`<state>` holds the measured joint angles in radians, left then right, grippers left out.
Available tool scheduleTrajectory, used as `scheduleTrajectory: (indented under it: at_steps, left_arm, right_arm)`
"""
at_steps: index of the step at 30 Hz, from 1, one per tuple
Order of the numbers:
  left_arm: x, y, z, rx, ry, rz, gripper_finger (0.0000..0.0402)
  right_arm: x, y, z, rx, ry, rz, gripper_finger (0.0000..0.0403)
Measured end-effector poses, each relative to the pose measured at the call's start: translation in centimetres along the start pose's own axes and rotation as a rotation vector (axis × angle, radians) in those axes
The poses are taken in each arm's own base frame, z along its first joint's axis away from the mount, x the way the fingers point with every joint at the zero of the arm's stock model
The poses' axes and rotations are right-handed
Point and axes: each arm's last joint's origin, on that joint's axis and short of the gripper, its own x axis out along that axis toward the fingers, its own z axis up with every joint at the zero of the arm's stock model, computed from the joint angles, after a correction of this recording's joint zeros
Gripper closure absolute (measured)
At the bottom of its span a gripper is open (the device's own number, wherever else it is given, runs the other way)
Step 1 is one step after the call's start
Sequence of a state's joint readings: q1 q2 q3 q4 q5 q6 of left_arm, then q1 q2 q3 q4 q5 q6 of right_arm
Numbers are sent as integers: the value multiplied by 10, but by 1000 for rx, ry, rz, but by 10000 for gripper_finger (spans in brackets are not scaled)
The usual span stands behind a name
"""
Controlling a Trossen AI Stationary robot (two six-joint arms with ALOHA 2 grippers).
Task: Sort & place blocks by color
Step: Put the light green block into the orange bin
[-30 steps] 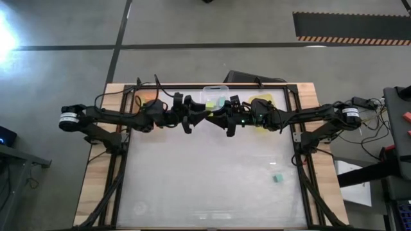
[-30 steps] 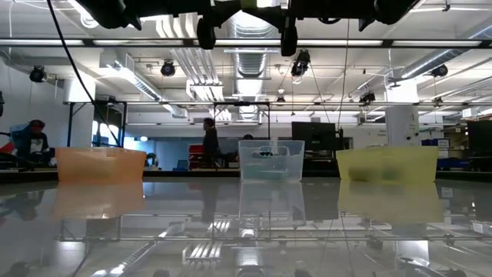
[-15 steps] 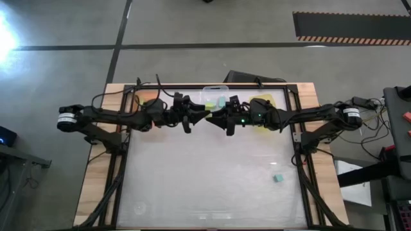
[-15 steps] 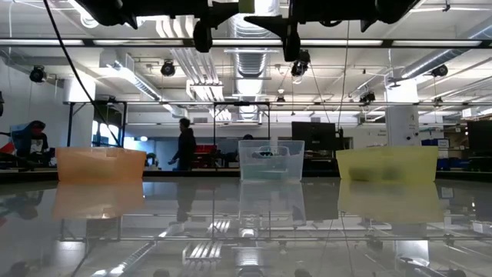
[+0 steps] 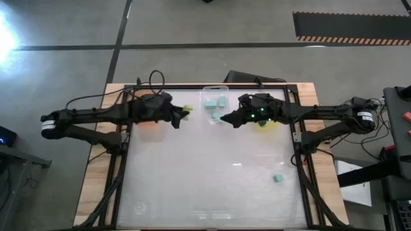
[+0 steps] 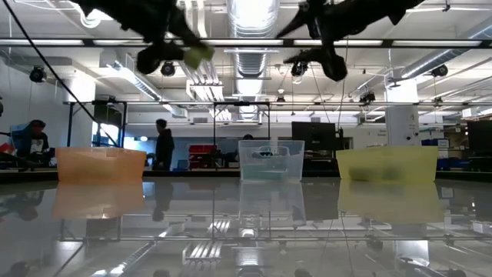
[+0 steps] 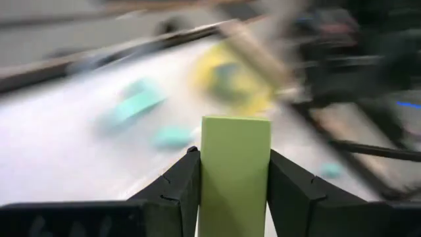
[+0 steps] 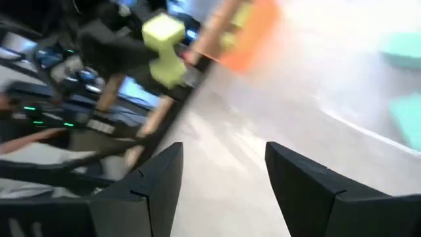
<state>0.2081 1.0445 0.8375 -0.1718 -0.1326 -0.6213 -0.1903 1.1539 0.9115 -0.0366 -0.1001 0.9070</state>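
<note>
The yellow-green block (image 7: 235, 172) is clamped between the fingers of the left gripper (image 5: 182, 115), its long axis running crosswise to them, an end sticking out on either side. A second ago both grippers met over the clear tray (image 5: 215, 101); now they have drawn apart. The right gripper (image 5: 225, 117) has spread open and empty, which suggests a handover, leaving the left to deliver it.

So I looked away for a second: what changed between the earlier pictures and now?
The two arms met above the clear tray, then drew apart. The left gripper now carries the yellow-green block towards the orange tray, and the right gripper has its jaws open and empty. The trays and the lone teal block stayed put.
</note>
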Motion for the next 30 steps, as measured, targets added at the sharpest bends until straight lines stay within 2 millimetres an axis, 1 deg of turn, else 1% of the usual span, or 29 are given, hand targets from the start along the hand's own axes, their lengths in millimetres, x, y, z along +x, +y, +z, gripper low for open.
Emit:
scheduleTrajectory:
  at_steps: [4,8,12,19,21,23,26,28,30]
  left_arm:
    - [-12,25,-12,-167,97,289,283]
    - [-21,38,-21,-255,190,433,283]
    - [-26,38,-20,-273,222,474,283]
    - [-30,33,-11,-271,224,493,283]
    - [-33,34,-8,-263,266,546,283]
    - [-37,35,-4,-240,338,635,283]
    - [-43,35,6,-175,428,760,283]
    - [-44,34,13,-125,472,833,283]
    - [-42,33,21,-74,495,867,283]
  right_arm:
    - [-4,-6,-4,12,50,-64,203]
    - [-4,-6,-4,22,51,-66,210]
    - [-4,-6,-4,30,51,-66,211]
    - [-4,-6,-4,30,51,-66,211]
    - [-4,-6,-4,29,51,-66,211]
    - [-4,-6,-4,30,51,-66,211]
    - [-4,-6,-4,30,51,-66,211]
    - [-4,-6,-4,29,52,-67,211]
    - [-4,-6,-4,29,52,-68,211]
